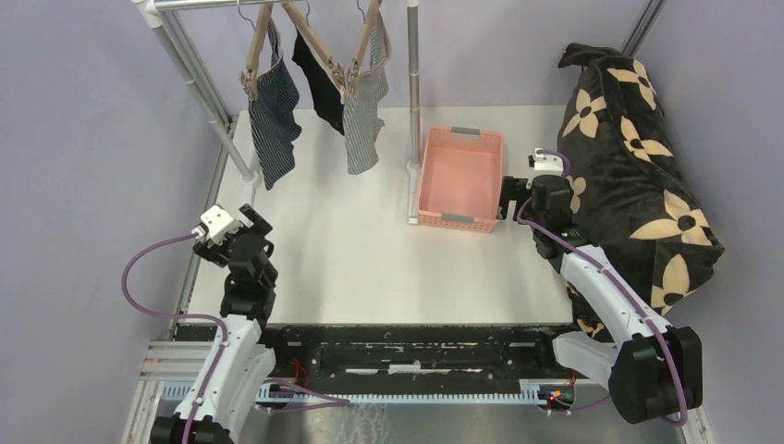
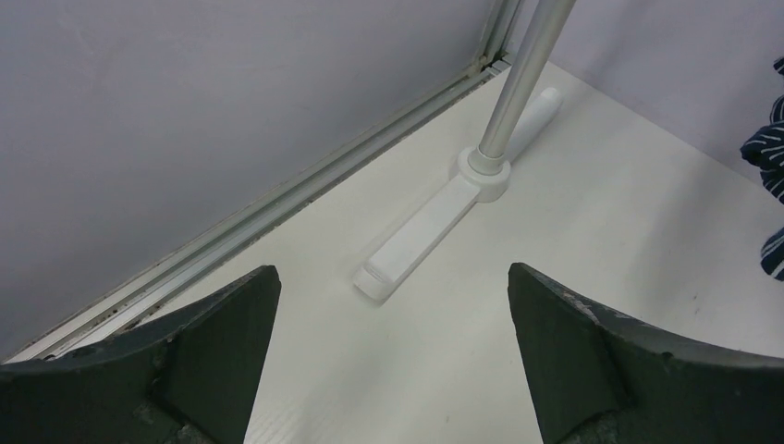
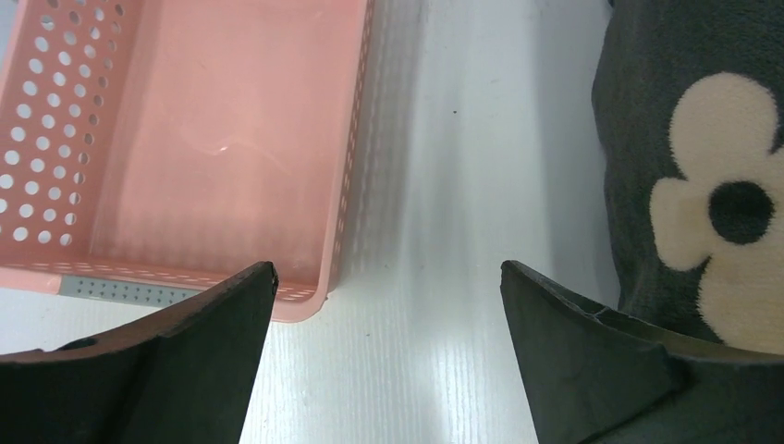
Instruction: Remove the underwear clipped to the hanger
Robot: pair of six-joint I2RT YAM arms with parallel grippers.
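At far left, under the rail: the underwear, three briefs, hangs from wooden hangers over the far-left part of the table
Navy striped briefs: leftmost, held at the end of a hanger arm, hanging lowest of the three; its edge shows at the right margin of the left wrist view
Black briefs: middle, set further back, partly behind the other two
Grey-and-white striped briefs: rightmost, just left of the rack's right pole
Left gripper: fingers wide apart, nothing between them; hovers near the left table edge, on the near side of the rack's white foot; well apart from the briefs
Right gripper: fingers wide apart, nothing between them; sits over bare table between the pink basket and the flowered cushion, near the basket's near-right corner
Basket: right of the rack, holds nothing
Cushion: far right, against the wall
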